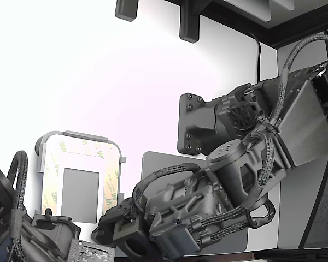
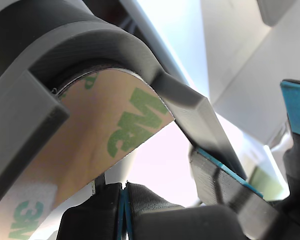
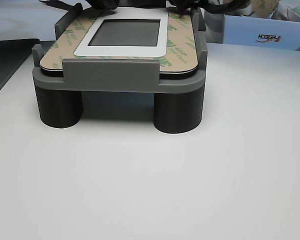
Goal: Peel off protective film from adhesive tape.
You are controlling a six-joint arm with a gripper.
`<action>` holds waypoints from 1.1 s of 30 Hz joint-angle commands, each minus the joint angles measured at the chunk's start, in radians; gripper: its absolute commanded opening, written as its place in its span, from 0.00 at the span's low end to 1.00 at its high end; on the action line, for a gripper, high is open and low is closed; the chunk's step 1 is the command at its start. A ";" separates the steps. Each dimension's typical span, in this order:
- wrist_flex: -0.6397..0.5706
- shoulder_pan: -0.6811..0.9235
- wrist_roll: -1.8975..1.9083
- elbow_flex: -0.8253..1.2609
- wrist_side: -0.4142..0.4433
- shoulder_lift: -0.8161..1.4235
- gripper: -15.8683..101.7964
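A white plate with a grey square (image 1: 80, 195) sits in a grey fixture (image 1: 71, 135). Adhesive tape frames the square, covered by the peach-tan protective film (image 1: 110, 180) with green 3M logos. My gripper (image 1: 106, 229) is at the plate's near right corner in the exterior view. In the wrist view the film (image 2: 115, 130) shows at the left under the fixture's rim (image 2: 90, 40). My gripper (image 2: 123, 192) has its blue-padded jaws pressed together just below the film's edge, and nothing shows between them. The other view shows the film (image 3: 182, 45) lying flat on the plate.
A second arm (image 1: 22, 229) sits at the exterior view's lower left, next to the fixture. A large plain grey pad (image 1: 153, 164) lies under my arm. Another blue-padded finger (image 2: 225, 175) is close by. A box (image 3: 260, 32) stands behind the fixture (image 3: 110, 77).
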 commanded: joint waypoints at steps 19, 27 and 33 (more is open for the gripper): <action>-0.025 -0.005 0.006 -0.017 -0.002 0.025 0.05; -0.035 -0.003 0.000 -0.008 -0.011 0.029 0.05; -0.057 -0.003 -0.002 0.014 -0.020 0.038 0.05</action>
